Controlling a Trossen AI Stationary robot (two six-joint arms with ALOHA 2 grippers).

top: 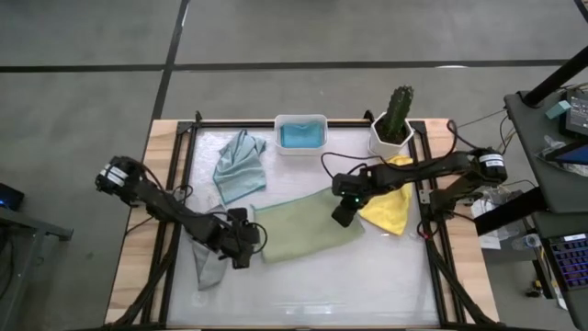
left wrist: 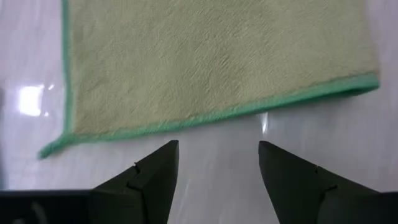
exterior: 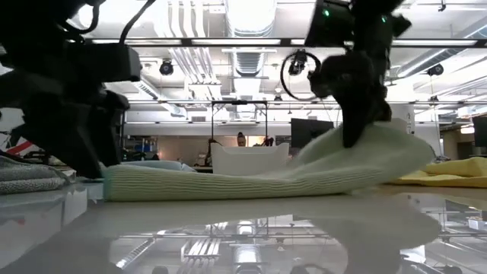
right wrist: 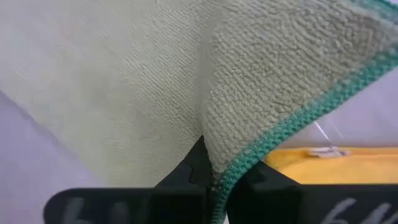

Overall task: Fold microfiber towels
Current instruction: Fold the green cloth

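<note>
A sage green towel (top: 303, 230) lies spread at the table's middle. Its right end (exterior: 365, 156) is raised off the table, with my right gripper (top: 343, 216) shut on it. My left gripper (top: 246, 241) stands open just off the towel's left end. In the left wrist view its fingers (left wrist: 158, 177) hover short of the green-hemmed edge (left wrist: 205, 118) without touching it. A yellow towel (top: 390, 207) lies to the right, a pale blue-grey one (top: 241, 165) at the far left, and a grey one (top: 209, 267) under my left arm. My right gripper pinches the sage green towel's right-hand hemmed edge (right wrist: 249, 163) between its two shut fingers. The fingers come slanting down from the table's right side. That end hangs lifted and puckered below the fingers, and the towel's left part (exterior: 175, 183) lies flat on the table.
A white tub (top: 301, 135) holding a bright blue cloth stands at the far edge, and a potted cactus (top: 393, 124) to its right. The table's nearest strip (top: 322, 290) is bare glossy surface. A raised frame runs along the table's left and right sides.
</note>
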